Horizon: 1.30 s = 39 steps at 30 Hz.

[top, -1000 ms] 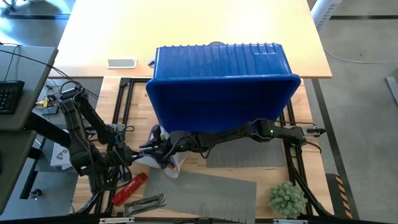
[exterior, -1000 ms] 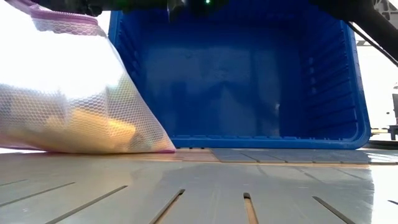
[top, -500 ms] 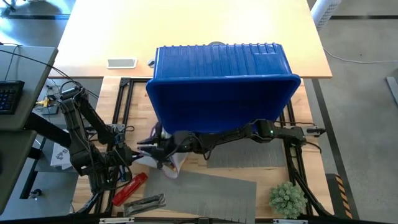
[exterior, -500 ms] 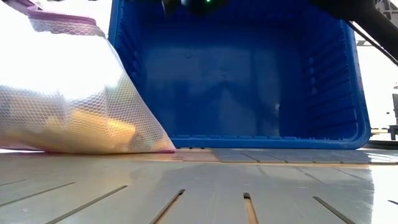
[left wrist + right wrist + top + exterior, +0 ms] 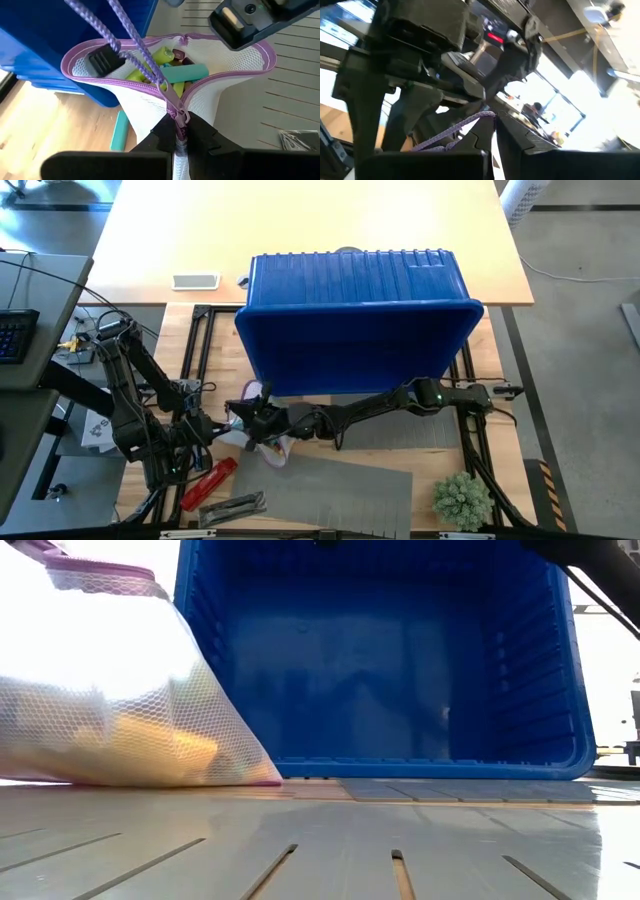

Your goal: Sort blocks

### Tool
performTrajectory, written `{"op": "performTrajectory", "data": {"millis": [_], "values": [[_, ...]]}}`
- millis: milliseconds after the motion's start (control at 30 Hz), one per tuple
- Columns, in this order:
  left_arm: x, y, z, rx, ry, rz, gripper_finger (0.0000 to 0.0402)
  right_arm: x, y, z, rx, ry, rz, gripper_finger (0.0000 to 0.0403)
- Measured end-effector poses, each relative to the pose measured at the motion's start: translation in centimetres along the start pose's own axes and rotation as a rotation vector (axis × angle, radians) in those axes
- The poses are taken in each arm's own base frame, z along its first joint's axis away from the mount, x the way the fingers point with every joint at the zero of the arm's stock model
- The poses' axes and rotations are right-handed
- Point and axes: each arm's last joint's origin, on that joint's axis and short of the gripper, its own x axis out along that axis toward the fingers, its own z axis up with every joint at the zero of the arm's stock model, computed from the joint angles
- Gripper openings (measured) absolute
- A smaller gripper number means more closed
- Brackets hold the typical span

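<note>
Blue plastic is filling the middle of the high view: a large bin [image 5: 355, 315] is lying tipped on its side across the far half of the counter [image 5: 300, 405]. Just in front of it, toward the near-left corner, a white mesh bag [image 5: 262, 438] with a purple zipper edge is sitting between the two arms. The left tool [image 5: 215, 430] is reaching in from the left, and the right tool [image 5: 250, 412] is stretching across from the right; both are meeting at the bag. A red cylindrical tool [image 5: 208, 482] is lying near the counter's near-left corner, and a small green plant [image 5: 462, 500] is standing at the near-right corner.

From the low view, the bag [image 5: 115, 690] is bulging at the left, with yellowish shapes blurring through the mesh, and the bin's open mouth [image 5: 380, 660] is facing the camera.

Through the left wrist view, the left tool [image 5: 181, 131] is pinching the bag's zipper seam. The bag's mouth is gaping, and the blocks [image 5: 172, 70], lime, teal and purple, are lying inside it. One teal block [image 5: 118, 131] is lying on the counter just beside the bag.

Seen from the right wrist view, the right tool [image 5: 492, 131] is pressing together on a purple cord [image 5: 455, 130].
</note>
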Motion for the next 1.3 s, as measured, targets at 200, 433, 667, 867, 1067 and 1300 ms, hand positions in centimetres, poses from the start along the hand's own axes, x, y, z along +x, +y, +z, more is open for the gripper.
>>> {"op": "performTrajectory", "data": {"millis": [200,433,667,867,1067,1300], "values": [[0.0,0.1,-0.2,-0.059,0.048,-0.001,0.0025,-0.6,0.6,0.5,-0.002,0.082,-0.085,0.0001],[-0.1,0.2,-0.3,-0.057,0.088,-0.003,0.007,-0.7,0.3,0.8,0.005,0.094,-0.117,0.0],[0.0,0.2,0.0,-0.055,-0.017,0.022,0.0103,-0.6,0.2,0.8,0.016,0.094,-0.119,0.0],[0.8,-0.1,0.2,-0.018,-0.03,0.077,0.0121,-0.6,0.2,0.8,0.016,0.091,-0.117,0.0],[2.1,-0.6,0.2,0.029,-0.032,0.156,0.0132,-0.6,0.2,0.9,0.019,0.088,-0.114,0.0],[3.1,-0.6,0.6,0.012,-0.012,0.208,0.0112,-0.6,0.3,0.8,0.045,0.084,-0.109,0.0]]}}
